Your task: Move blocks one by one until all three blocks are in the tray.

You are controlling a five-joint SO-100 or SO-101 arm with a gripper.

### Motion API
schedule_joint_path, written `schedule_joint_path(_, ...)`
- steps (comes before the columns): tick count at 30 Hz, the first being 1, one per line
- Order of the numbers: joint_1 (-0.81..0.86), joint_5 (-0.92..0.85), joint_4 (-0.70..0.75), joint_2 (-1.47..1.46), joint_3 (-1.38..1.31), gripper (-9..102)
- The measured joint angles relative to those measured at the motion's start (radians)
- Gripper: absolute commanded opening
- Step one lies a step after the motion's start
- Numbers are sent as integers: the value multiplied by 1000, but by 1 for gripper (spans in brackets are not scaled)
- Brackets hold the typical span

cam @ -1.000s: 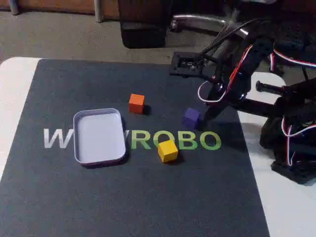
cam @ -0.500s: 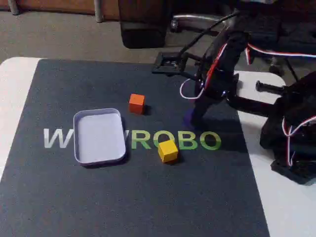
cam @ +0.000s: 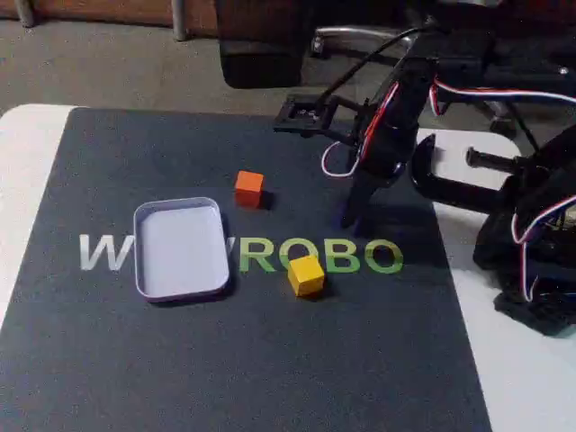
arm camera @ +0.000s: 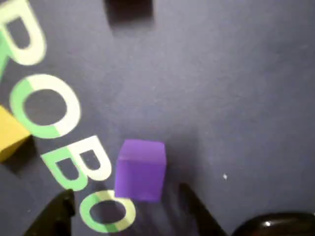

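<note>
One matte purple block [arm camera: 141, 168], slightly blurred, sits between the open pincer [arm camera: 130, 209] fingers, apparently untouched.

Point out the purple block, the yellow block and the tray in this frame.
purple block [arm camera: 140, 169]: wrist view, on its front face.
yellow block [cam: 306, 274]: fixed view, on its top face.
tray [cam: 179, 247]: fixed view, on its bare floor.

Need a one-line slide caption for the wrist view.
Open gripper straddling the purple block on the dark lettered mat; yellow block at left edge.
</note>
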Motion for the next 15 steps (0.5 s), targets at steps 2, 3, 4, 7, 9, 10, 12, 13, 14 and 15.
schedule_joint_path(2, 2, -2, -5, -15, 0, 25)
schedule_joint_path(3, 8, -5, -5, -23, 0, 25)
schedule_joint_path(4, 14, -6, -8, -29, 0, 25)
schedule_joint_path(7, 17, -12, -12, -48, 0, 25)
schedule_joint_path(9, 14, -20, -18, -58, 0, 25)
schedule_joint_path(10, 18, -23, -21, -67, 0, 25)
schedule_joint_path(12, 31, -34, -23, -77, 0, 25)
schedule_joint_path(13, 34, -40, -25, -78, 0, 25)
schedule_joint_path(14, 34, -44, -31, -80, 0, 25)
schedule_joint_path(15, 31, -49, -32, -81, 0, 25)
